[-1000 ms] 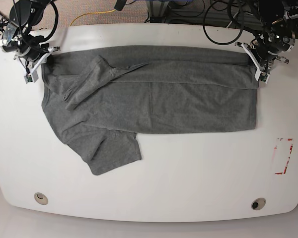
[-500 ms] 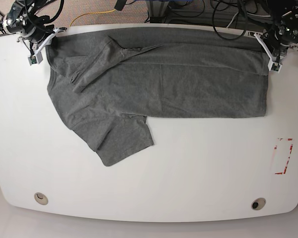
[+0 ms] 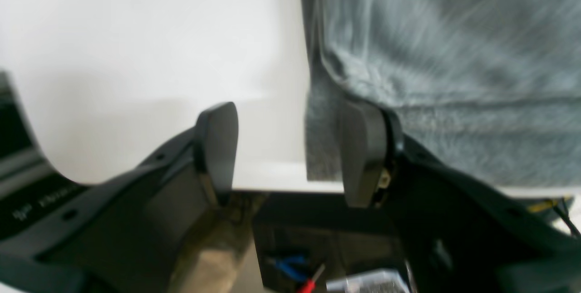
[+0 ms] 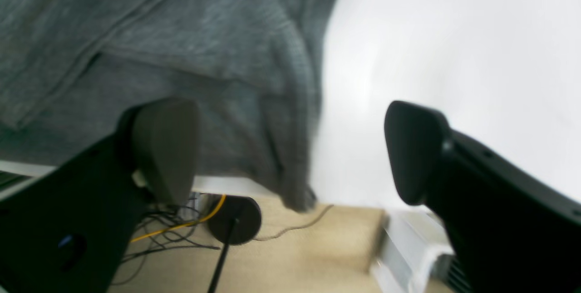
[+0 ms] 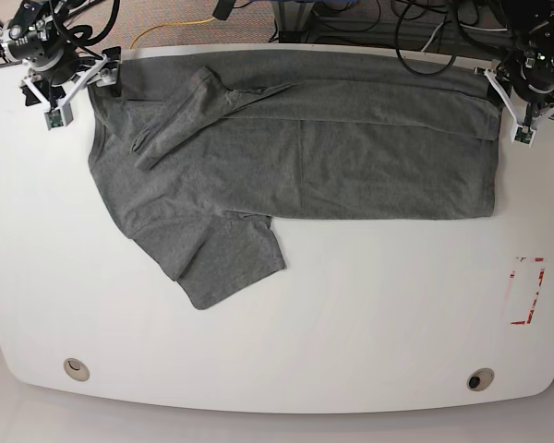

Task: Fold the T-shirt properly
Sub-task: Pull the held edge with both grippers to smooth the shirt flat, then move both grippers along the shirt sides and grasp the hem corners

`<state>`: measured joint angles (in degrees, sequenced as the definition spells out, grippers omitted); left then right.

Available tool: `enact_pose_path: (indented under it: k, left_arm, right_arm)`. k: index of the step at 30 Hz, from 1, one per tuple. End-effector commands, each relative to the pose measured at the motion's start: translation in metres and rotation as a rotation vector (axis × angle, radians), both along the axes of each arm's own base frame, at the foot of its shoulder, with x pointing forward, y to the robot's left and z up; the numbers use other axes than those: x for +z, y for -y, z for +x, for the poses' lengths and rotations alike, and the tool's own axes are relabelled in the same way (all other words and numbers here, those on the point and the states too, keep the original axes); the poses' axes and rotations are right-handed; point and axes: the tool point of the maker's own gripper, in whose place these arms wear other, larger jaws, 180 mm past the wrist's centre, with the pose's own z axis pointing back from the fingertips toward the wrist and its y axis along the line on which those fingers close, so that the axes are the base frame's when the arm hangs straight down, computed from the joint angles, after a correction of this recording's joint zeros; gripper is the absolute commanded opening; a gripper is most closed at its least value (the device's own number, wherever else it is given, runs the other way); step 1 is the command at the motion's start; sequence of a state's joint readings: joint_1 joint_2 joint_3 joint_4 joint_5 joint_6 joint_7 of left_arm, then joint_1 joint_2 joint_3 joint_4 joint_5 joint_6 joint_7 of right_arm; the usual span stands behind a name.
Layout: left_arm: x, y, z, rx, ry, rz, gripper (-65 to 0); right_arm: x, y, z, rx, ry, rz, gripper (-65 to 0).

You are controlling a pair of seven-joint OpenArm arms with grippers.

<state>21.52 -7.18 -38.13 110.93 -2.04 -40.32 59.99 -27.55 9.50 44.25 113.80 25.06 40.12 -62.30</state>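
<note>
1. Here the heather-grey T-shirt (image 5: 295, 157) lies spread across the far half of the white tabletop (image 5: 351, 332), its top edge along the far rim, hem end to the right of the base view, neck end to the left.
2. One short sleeve (image 5: 226, 263) sticks out toward the near side at the left; the other sleeve (image 5: 180, 115) is folded back onto the chest, so the cloth there is doubled.
3. The left gripper (image 3: 290, 157) sits at the far right corner, its jaws parted with nothing between them; the shirt's hem corner lies on the tabletop below the jaws and is not pinched.
4. The right gripper (image 4: 290, 148) sits at the far left corner by the shoulder, jaws spread wide and empty, a limp tip of cloth drooping over the tabletop's edge between them.
5. The shirt looks light, soft and floppy, with no stiffness: it should drape, crease and drag along the tabletop rather than hold a shape, and it will likely sag between two holds.
6. Good places to pinch seem to be the stitched hem corners and the shoulder seams, where the cloth is thicker; a grip on a single mid-panel layer would probably bunch or slip.
</note>
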Motion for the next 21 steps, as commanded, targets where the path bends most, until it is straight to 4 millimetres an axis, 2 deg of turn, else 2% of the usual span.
enact_pose_path:
  k: [1, 4, 12, 14, 17, 21]
  left_arm:
    - [0.019, 0.003, 0.020, -0.019, 0.093, -0.019, -31.8]
    - [0.028, 0.004, 0.032, -0.035, 0.138, -0.039, -31.8]
    - [0.051, -0.006, 0.062, -0.007, 0.203, -0.027, -31.9]
    - [0.064, -0.010, 0.077, 0.007, 0.257, -0.023, -31.9]
    - [0.073, -0.009, 0.089, 0.003, 0.296, -0.025, -31.9]
    - [0.084, -0.009, 0.101, 0.001, 0.338, -0.025, -31.9]
  right_arm:
    - [0.015, 0.014, 0.010, -0.013, 0.022, -0.043, -7.1]
    - [0.022, 0.018, 0.019, -0.032, 0.051, -0.035, -7.5]
    - [0.046, 0.030, 0.063, -0.029, 0.152, -0.057, -7.5]
    - [0.049, 0.024, 0.081, -0.010, 0.183, -0.037, -7.5]
    - [0.053, 0.019, 0.101, 0.031, 0.203, -0.030, -7.5]
    - [0.053, 0.016, 0.118, 0.038, 0.216, -0.002, -7.5]
